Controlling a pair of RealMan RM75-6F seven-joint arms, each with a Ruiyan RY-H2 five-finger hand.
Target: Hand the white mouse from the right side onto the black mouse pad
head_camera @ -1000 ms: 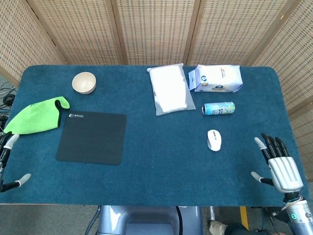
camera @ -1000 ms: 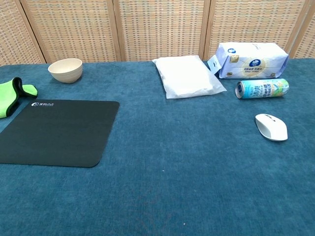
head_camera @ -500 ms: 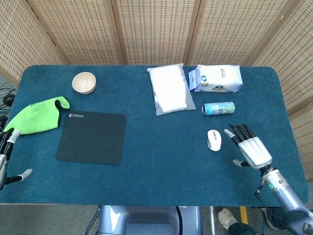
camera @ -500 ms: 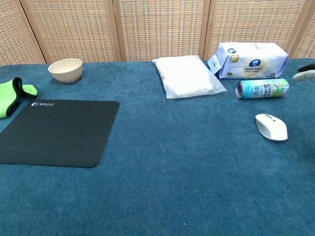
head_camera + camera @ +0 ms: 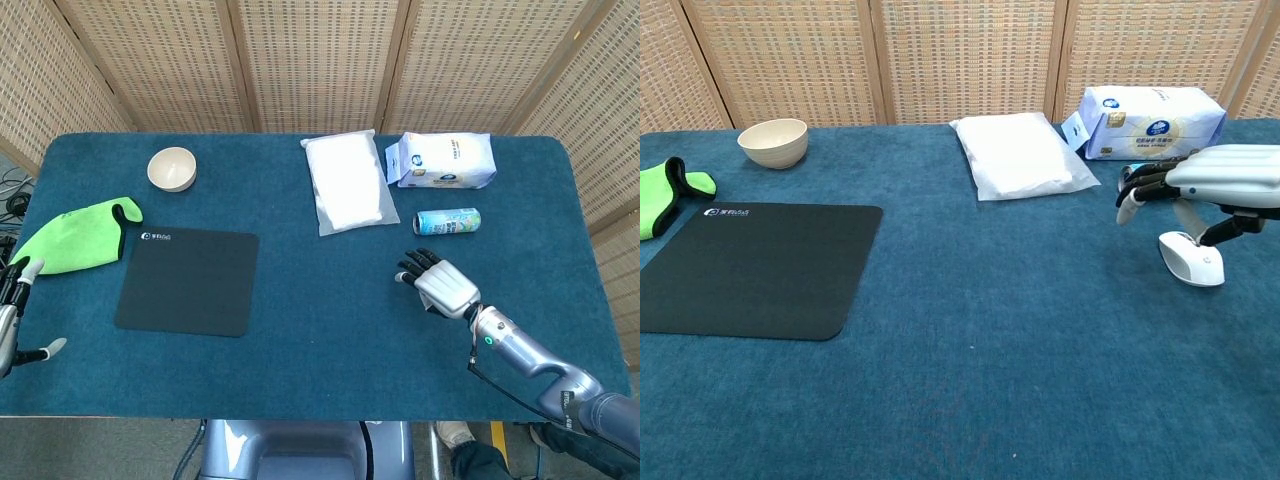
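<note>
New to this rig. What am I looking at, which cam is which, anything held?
It is a two-armed robot with finger hands, at a table covered in blue cloth. The head view looks down from above; the chest view looks across the table from low down.

The right robot hand is closing, fingers curled, just above the white mouse; nothing is gripped. From above, that hand hides the mouse. The left robot hand waits open at the table's left edge.

Also lying there: the black mouse pad, a green cloth, a bowl, a white pouch, a tissue pack and a can on its side.
</note>
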